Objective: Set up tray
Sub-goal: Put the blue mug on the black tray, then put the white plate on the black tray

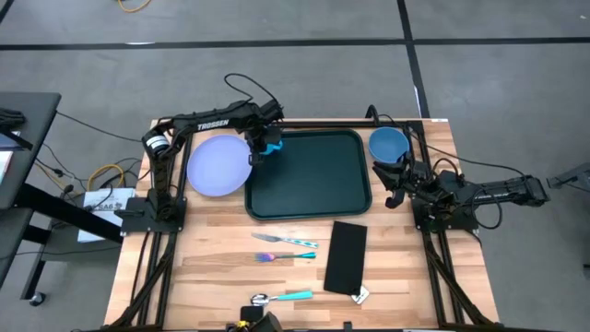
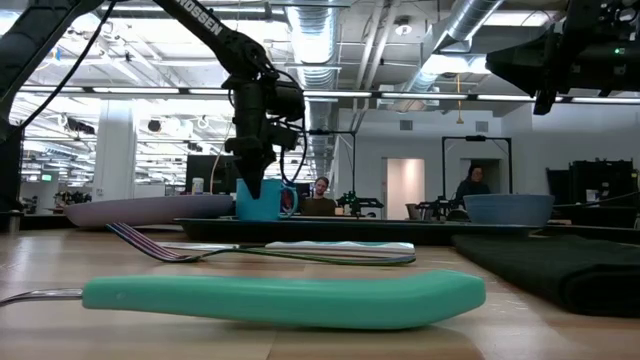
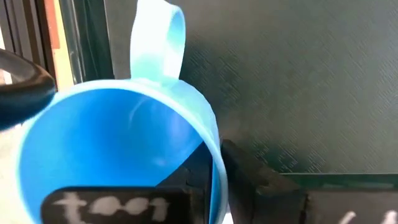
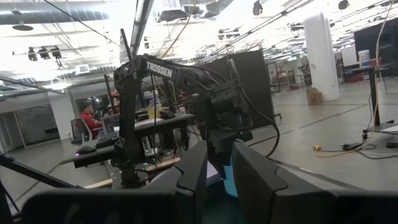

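The large dark green rectangular plastic tray (image 1: 309,175) lies at the middle of the wooden table's (image 1: 212,267) far half; a bright blue plastic mug (image 1: 269,145) stands in its far left corner, and the left gripper (image 1: 261,146) is at the mug's rim, one finger inside the cup and one outside, though whether it grips I cannot tell; a round lavender plate (image 1: 218,165) lies just left of the tray, a blue bowl (image 1: 388,144) just right; the right gripper (image 1: 398,180) hangs near the bowl, fingers slightly apart, empty.
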Controlling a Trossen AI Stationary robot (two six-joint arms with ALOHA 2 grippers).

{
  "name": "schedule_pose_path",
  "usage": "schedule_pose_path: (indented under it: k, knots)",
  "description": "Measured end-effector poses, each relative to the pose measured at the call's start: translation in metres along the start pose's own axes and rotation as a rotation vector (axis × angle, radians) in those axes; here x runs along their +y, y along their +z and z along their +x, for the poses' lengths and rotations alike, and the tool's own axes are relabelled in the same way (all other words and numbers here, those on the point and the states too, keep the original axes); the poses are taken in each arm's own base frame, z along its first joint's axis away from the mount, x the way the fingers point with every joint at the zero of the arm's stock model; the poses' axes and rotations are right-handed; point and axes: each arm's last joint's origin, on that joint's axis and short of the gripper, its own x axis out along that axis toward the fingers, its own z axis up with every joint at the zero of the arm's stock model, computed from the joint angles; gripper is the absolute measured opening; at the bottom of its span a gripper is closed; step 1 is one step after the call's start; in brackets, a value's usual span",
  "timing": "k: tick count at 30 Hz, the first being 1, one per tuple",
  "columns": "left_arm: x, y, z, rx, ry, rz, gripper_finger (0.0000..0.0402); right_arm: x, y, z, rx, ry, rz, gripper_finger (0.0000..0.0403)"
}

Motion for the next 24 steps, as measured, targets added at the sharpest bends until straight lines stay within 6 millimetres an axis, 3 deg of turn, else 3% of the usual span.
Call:
schedule_pose_path:
  k: [7,24]
  knots:
    - [0.0011,-0.0007,0.0,0.0,0.001,-0.005,0.0033,0.0,0.0,0.0,0.0,0.0,0.0,0.0068]
    - [0.0013,-0.001,0.0,0.006,0.008,-0.01,0.0123,0.0,0.0,0.0,0.0,0.0,0.0,0.0068]
